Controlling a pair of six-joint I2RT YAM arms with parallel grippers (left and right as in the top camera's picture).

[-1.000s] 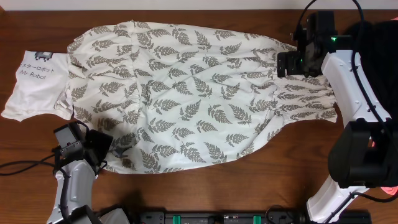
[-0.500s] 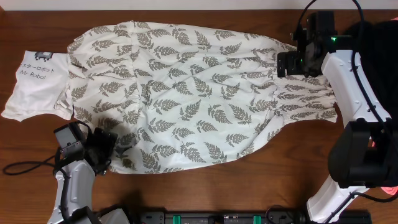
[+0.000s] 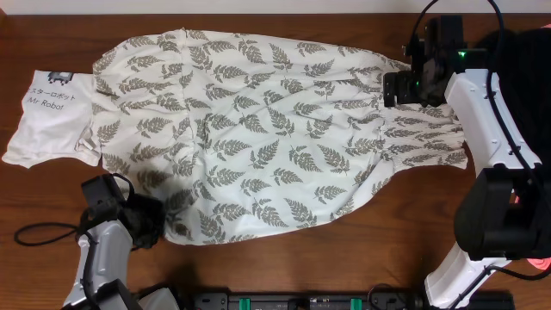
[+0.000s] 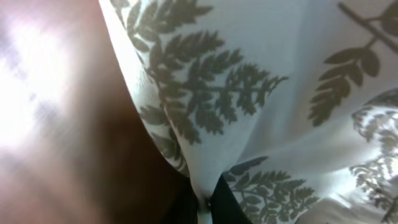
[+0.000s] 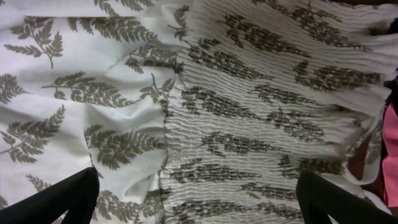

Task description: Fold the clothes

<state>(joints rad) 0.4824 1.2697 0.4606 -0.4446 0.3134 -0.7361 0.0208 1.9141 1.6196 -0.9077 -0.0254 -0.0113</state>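
Looking down from above, the fern-print garment (image 3: 275, 129) lies spread nearly flat across the middle of the table (image 3: 362, 258), its long side running left to right. Soft folds show in the cloth, and its left end overlaps the small white tee (image 3: 43, 116). The left gripper (image 3: 153, 222) sits low at the near-left corner of the hem, which reads to me as a corner grab so that this edge can be carried over the rest. The right gripper (image 3: 392, 89) hangs over the far-right part, where the cloth is gathered into a ribbed band; from this height I cannot tell whether it touches. Up close on the left wrist, leafy cloth fills nearly everything and draws down into a tight pleat between two dark fingers (image 4: 227, 202) at the bottom edge. The jaws there look closed on the hem with the thin fabric pinched between them, and the wood beside it is only a blur. On the right wrist, the two black fingers (image 5: 65, 199) stand far apart at the lower corners with the ribbed band lying between and beyond them, nothing gripped. I judge it is lined up over the seam, ready to drop and take that end. A strip of pink cloth (image 5: 390, 155) peeks in at the right border, just past the garment's ruffled edge.
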